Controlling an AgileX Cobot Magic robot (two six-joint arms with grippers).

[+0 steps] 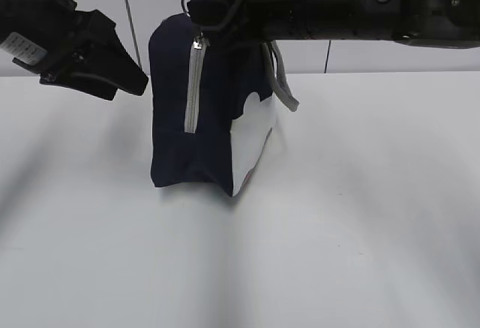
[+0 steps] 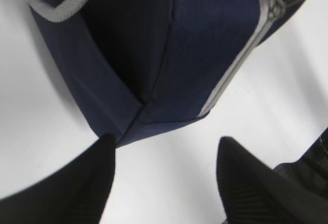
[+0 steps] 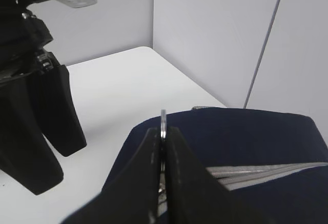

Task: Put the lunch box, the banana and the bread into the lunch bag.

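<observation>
The navy lunch bag (image 1: 202, 140) stands upright on the white table, its grey zipper (image 1: 193, 91) running down the near end. My right gripper (image 1: 201, 9) reaches in from the upper right and is shut on the zipper's metal ring pull (image 3: 163, 117) at the bag's top (image 3: 246, 137). My left gripper (image 1: 127, 86) hovers open just left of the bag. In the left wrist view its fingers are well above the bare table beside the bag, with the gripper (image 2: 166, 144) holding nothing. The lunch box, banana and bread are out of view.
A grey strap handle (image 1: 286, 91) hangs off the bag's right side, by its white side panel (image 1: 251, 148). White table (image 1: 337, 253) spreads in front and to both sides. A pale wall stands close behind the bag.
</observation>
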